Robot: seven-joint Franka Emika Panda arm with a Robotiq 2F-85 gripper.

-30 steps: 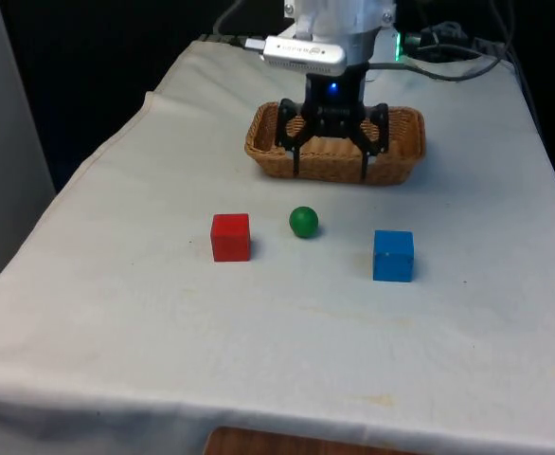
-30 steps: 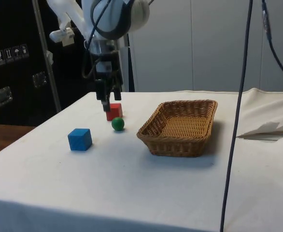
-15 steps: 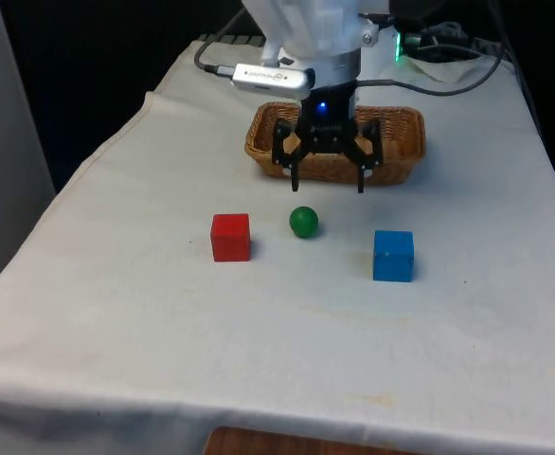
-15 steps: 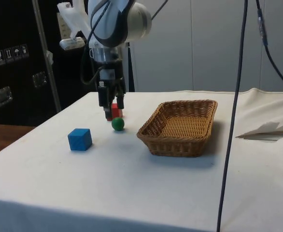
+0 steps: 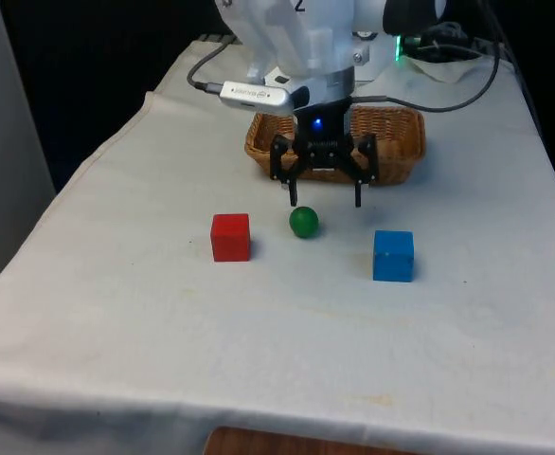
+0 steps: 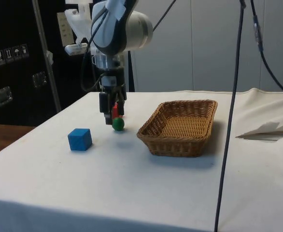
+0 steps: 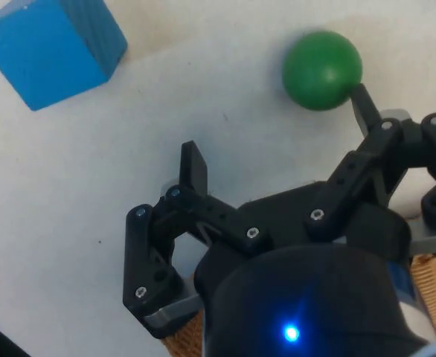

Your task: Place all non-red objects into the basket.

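A green ball [image 5: 303, 222] [image 6: 118, 124] [image 7: 322, 69] lies on the white cloth between a red cube [image 5: 230, 236] [image 6: 115, 110] and a blue cube [image 5: 392, 255] [image 6: 79, 139] [image 7: 50, 47]. My gripper [image 5: 325, 202] [image 6: 109, 118] [image 7: 277, 130] hangs open a little above the cloth, just on the basket's side of the ball, with nothing between its fingers. One finger reaches close to the ball in the wrist view. The wicker basket [image 5: 405, 167] [image 6: 180, 126] sits behind the gripper with nothing inside.
The cloth's edge falls away at the front view's left. A black cable [image 6: 231, 116] hangs down in front of the side camera.
My gripper has come almost straight down. It stays open. The ball and cubes have not moved.
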